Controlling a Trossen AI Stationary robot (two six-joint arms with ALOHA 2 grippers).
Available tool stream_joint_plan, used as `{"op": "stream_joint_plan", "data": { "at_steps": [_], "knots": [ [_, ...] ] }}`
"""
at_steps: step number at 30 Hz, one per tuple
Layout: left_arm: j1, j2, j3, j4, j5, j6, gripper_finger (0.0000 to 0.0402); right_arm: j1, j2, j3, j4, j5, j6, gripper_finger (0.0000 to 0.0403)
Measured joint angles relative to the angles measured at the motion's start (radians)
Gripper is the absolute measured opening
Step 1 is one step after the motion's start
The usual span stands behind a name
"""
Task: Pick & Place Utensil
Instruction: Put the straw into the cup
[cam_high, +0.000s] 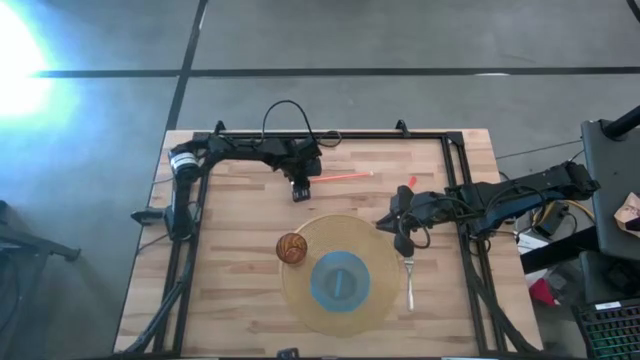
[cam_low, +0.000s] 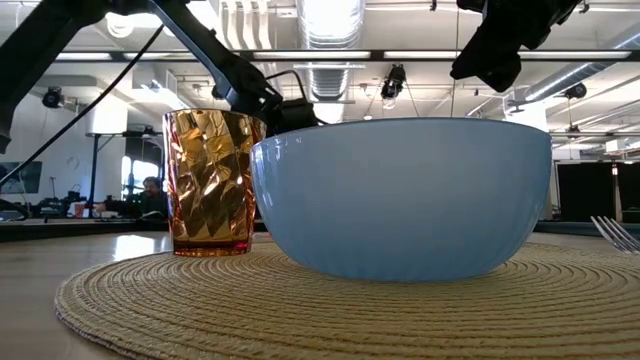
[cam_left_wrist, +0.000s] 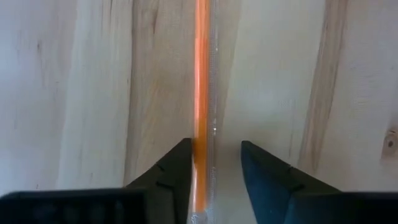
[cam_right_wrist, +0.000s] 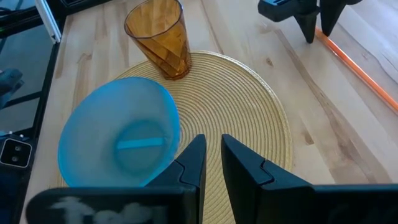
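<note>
One orange stick (cam_high: 345, 175) is the live utensil. It lies flat on the bare table (cam_high: 230, 290) near the far edge, well apart from the mat (cam_high: 298, 295).

Long axis: roughly side to side across the table in the high view, slightly tilted. Its left end sits at the left claw (cam_high: 300, 190) and the rest runs off toward the right arm's side.

Left claw is down at that end and straddles it. In the left wrist view the stick (cam_left_wrist: 201, 93) runs straight out between the fingers, touching one finger (cam_left_wrist: 177, 168), with a clear gap to the other. So it's released and not clamped yet. My guess is the next step is to close and lift. The grip would be at one end, not mid-length, so expect the free end to droop or swing.

Right claw (cam_high: 403, 243) hovers over the mat's right edge, just beyond the fork (cam_high: 409, 282), which lies off the mat on that side. Fingers are a slit apart with nothing in them (cam_right_wrist: 212, 146). The left arm is plainly the nearer one to the stick.

Hard to read:
- There's a clear strip alongside the orange in the left wrist view. Can't tell if it's a sleeve or part of the stick.
- Low view gives nothing on the stick; the bowl (cam_low: 400, 195) and cup (cam_low: 210, 180) block it.
- There's a small red bit (cam_high: 410, 181) beyond the stick's right end. Can't tell what it is.
</note>
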Motion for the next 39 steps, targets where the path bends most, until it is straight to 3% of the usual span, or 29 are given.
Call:
{"op": "stream_joint_plan", "data": {
  "at_steps": [8, 23, 30, 39],
  "knots": [
    [0.001, 0.0, -0.001, -0.001, -0.032, 0.0, 0.001, 0.0, 0.0, 0.0, 0.0, 0.0, 0.0, 0.0048],
    [-0.009, -0.035, 0.007, -0.086, -0.093, 0.003, 0.0, 0.0, 0.0, 0.0, -0.001, 0.0, 0.001, 0.0048],
    [-0.029, -0.125, 0.011, -0.162, -0.123, -0.001, 0.0, 0.0, 0.0, 0.0, -0.011, 0.0, 0.001, 0.0048],
    [-0.088, -0.285, 0.012, -0.316, -0.258, -0.022, 0.0, 0.0, 0.0, 0.0, -0.024, -0.001, 0.001, 0.0047]
  ]
}}
